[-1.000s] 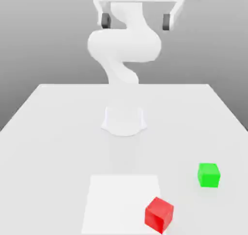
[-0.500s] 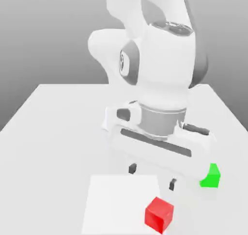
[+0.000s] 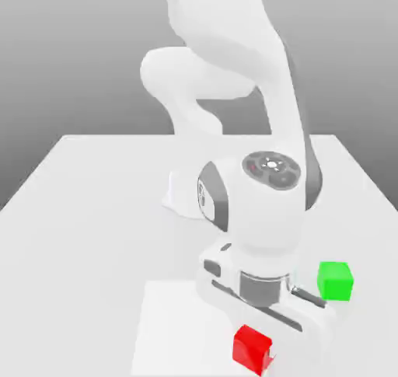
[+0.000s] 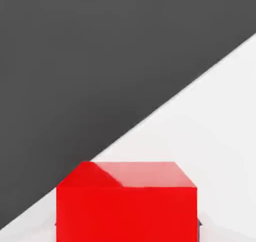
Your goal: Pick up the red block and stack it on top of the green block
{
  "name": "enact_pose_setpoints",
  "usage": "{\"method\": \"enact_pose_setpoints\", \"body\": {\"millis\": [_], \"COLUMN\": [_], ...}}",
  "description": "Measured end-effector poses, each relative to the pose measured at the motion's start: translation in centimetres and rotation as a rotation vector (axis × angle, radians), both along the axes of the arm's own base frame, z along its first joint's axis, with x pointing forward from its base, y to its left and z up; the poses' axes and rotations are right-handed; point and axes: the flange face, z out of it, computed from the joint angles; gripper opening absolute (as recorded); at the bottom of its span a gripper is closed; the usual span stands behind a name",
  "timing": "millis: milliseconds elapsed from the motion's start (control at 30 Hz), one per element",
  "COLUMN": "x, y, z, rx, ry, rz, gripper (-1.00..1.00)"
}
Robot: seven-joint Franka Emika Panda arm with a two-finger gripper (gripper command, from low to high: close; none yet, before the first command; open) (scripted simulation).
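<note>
The red block [image 3: 250, 346] sits on the white table [image 3: 93, 212] near its front edge, in the exterior view's lower middle. My gripper [image 3: 260, 340] has come straight down over it and is shut on the red block, with the hand's body covering the block's rear top. In the hand view the red block [image 4: 127, 201] sits close and centred between the jaws. The green block [image 3: 335, 280] stands on the table to the exterior view's right of my hand, a little farther back and apart from it.
A lighter square patch [image 3: 175, 329] marks the table under and to the exterior view's left of the red block. The arm's base [image 3: 183, 197] stands at the table's middle back. The table's edge and a dark floor [image 4: 75, 61] lie beyond the block.
The arm swung down from high above the table to the red block. The jaws, wide apart half a second ago, have closed on the block. Neither block has shifted.
</note>
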Motion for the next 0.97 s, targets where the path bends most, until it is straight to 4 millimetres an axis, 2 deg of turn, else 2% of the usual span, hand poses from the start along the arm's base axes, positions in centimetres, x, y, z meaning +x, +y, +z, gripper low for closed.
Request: {"method": "enact_pose_setpoints", "body": {"millis": [133, 300, 433, 600, 633, 700, 833, 867, 967], "x": [-0.2, -4.0, -8.6, -14.4, -15.2, -15.4, -15.4, -15.6, -15.6], "y": [0.3, 6.4, 12.0, 16.5, 16.9, 16.9, 16.8, 16.8, 16.8], "z": [4.5, 6.5, 7.5, 8.5, 8.5, 7.4, 3.7, 2.8, 2.8], "rx": [-0.002, -0.003, -0.005, -0.003, -0.002, -0.003, -0.003, -0.002, -0.002], "ry": [0.002, 0.007, 0.007, 0.004, 0.003, 0.0, -0.001, 0.0, 0.0], "rz": [0.003, 0.043, 0.1, 0.14, 0.139, 0.127, 0.123, 0.124, 0.124], "gripper": [-1.0, -1.0, -1.0, -1.0, -1.0, -1.0, -1.0, 1.0, 1.0]}}
